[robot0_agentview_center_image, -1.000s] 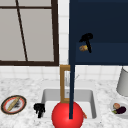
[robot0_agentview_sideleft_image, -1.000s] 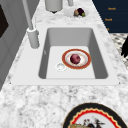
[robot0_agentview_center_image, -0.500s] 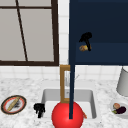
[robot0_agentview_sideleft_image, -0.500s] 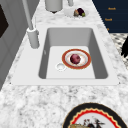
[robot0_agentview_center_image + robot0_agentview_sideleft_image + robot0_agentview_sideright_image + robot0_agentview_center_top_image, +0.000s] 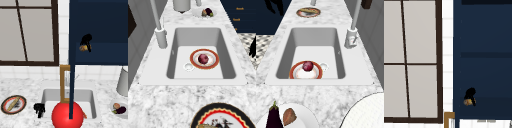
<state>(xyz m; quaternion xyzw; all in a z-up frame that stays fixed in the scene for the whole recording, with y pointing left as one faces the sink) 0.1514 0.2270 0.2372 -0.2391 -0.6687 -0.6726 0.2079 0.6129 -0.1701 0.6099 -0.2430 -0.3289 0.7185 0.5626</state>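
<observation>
Where gripped, small yellow-brown lump (image 5: 83, 47).

I see a small, rounded, yellow-brown object (image 5: 83, 47), too blurred to identify, resting in the dark blue wall cabinet (image 5: 100, 30), on the cabinet's lowest shelf. My right hand (image 5: 86, 40) is curled over it from above. The upper view shows the same object (image 5: 468, 101) low in the cabinet.
</observation>
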